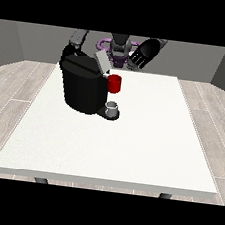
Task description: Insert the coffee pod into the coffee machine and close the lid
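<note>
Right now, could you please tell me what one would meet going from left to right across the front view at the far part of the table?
Large black coffee machine → small grey cup on the machine's tray → black robot hand at the view's right, raised above the table's far edge.

Hand at the view's right: raised in the upper middle of the frame, palm towards the camera, fingers seemingly spread and relaxed, holding nothing.
Arm at the view's right: grey forearm slants up and right from that hand.
Arm at the view's left: bent, grey, upper left of centre.
Hand at the view's left: hidden; state unclear.
</note>
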